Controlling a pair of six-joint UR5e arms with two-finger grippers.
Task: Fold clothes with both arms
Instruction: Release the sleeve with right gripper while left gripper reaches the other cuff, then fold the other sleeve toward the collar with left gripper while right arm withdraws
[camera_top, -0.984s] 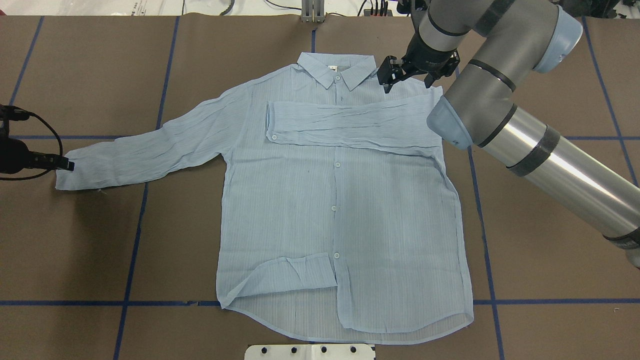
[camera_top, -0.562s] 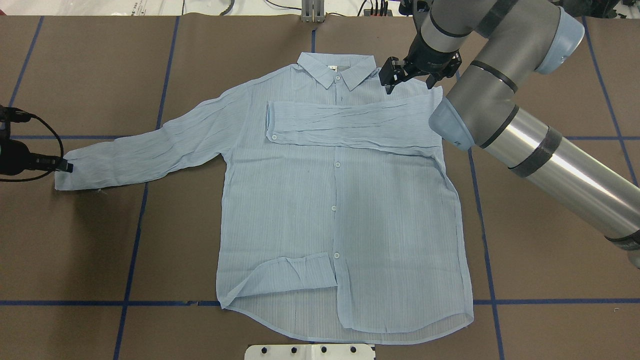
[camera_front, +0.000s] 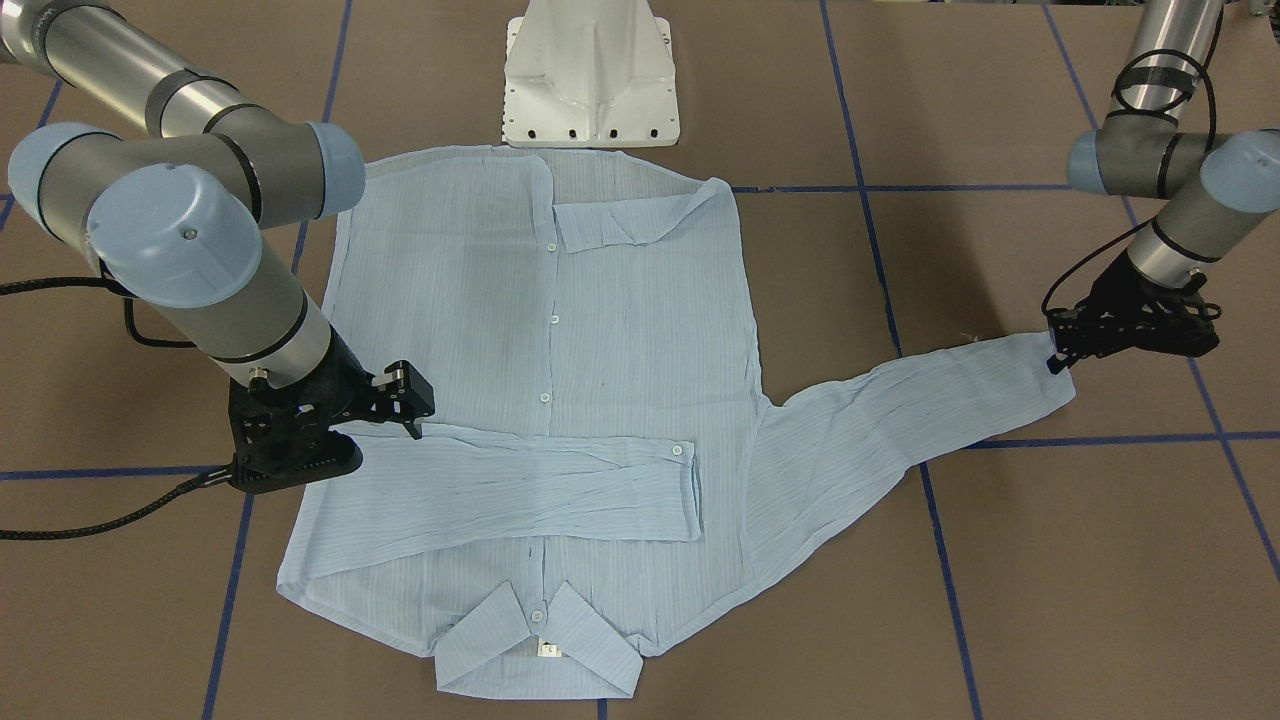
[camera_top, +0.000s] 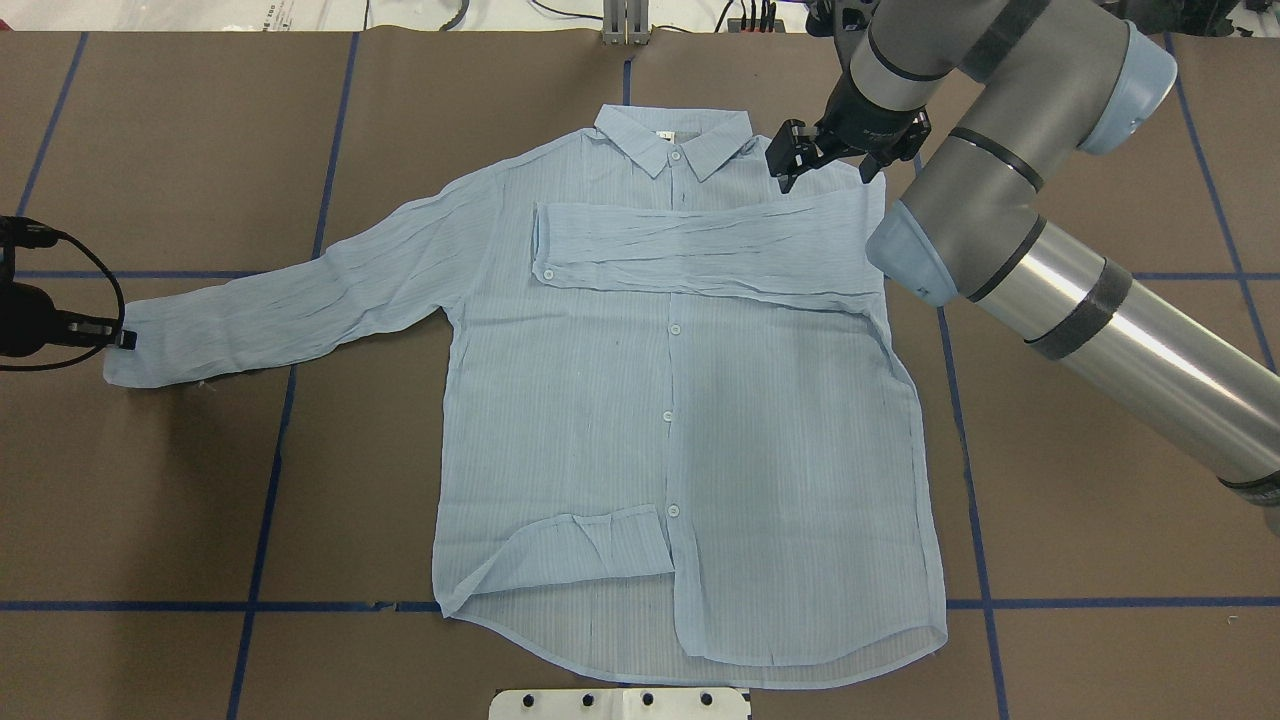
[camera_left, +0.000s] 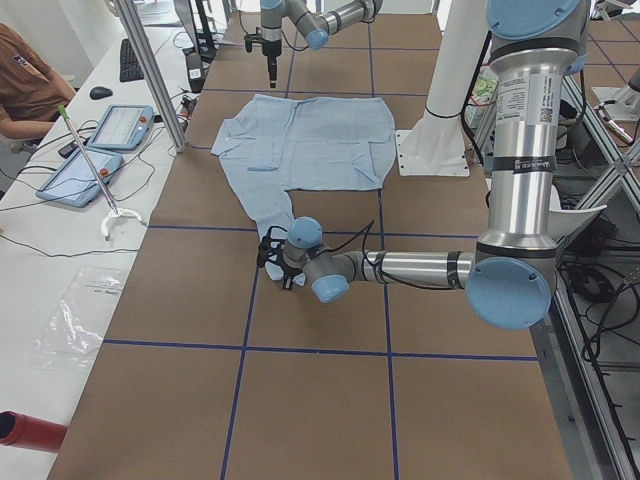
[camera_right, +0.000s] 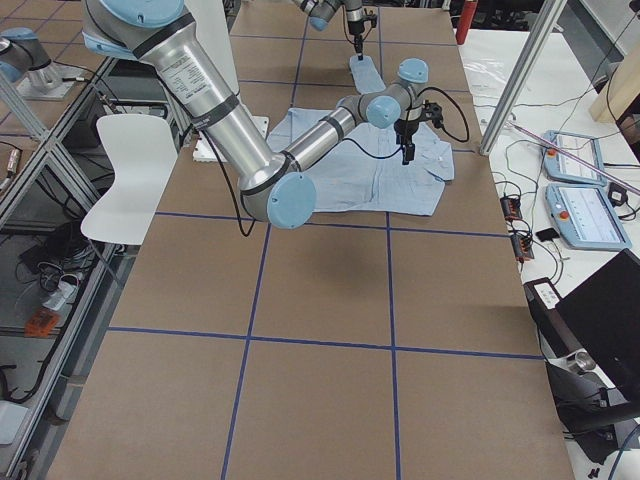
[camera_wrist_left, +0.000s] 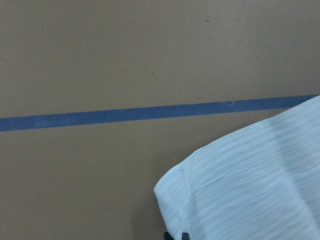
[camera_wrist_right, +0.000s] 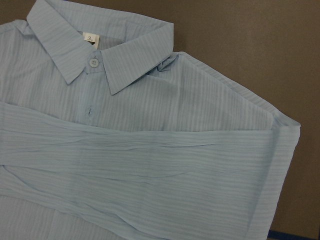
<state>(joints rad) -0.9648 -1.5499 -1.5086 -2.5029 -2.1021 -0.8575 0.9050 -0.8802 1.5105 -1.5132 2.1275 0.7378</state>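
Observation:
The light blue striped shirt (camera_top: 690, 400) lies flat, front up, collar (camera_wrist_right: 95, 55) at the far side. One sleeve (camera_top: 700, 250) is folded across the chest. The other sleeve (camera_top: 300, 300) stretches out to the robot's left. My left gripper (camera_top: 122, 339) is at that sleeve's cuff (camera_wrist_left: 250, 180) and looks shut on its edge; it also shows in the front view (camera_front: 1056, 352). My right gripper (camera_top: 825, 165) hovers open and empty over the shoulder beside the collar, and shows in the front view (camera_front: 365, 435). A hem corner (camera_top: 590, 545) is flipped up.
The white pedestal base (camera_front: 590, 80) stands at the near edge by the hem. Blue tape lines (camera_top: 270, 450) grid the brown table cover. In the left side view a person (camera_left: 25, 85) sits beyond the table's far side by tablets (camera_left: 95, 150).
My left gripper has shifted a little to the left and the cuff end has moved with it. My right gripper has drifted slightly right and toward the folded sleeve.

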